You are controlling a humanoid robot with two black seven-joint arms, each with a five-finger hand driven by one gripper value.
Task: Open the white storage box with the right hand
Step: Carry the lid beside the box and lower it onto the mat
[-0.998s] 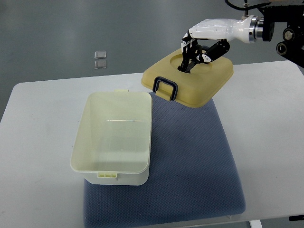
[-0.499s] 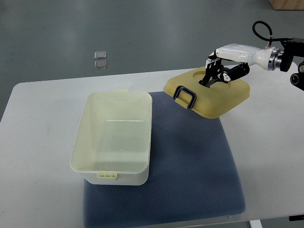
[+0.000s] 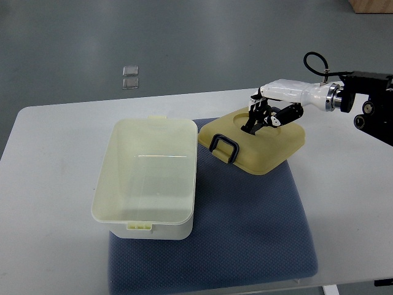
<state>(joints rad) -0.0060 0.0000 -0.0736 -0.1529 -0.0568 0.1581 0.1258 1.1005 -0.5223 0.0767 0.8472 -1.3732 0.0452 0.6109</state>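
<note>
Two small clear squares (image 3: 129,77) lie on the grey floor beyond the far left part of the white table (image 3: 49,184). On the table, left of centre, the white storage box (image 3: 147,178) stands open with its near end on the blue mat (image 3: 245,221) and its left side over bare tabletop; its pale inside shows nothing but the bottom and a faint glint, and small latch tabs sit at its far and near rims. Just right of the box's far right corner, the cream lid (image 3: 258,138) is held over the far end of the mat, apart from the box, with its dark handle (image 3: 223,148) at the left corner pointing toward the box. The right hand (image 3: 265,114), its arm coming in from the right edge, is over the lid's far middle: its dark fingers (image 3: 253,121) are curled down into the round recess on top of the lid and grip it there, so the lid lies directly under and around the fingertips.
</note>
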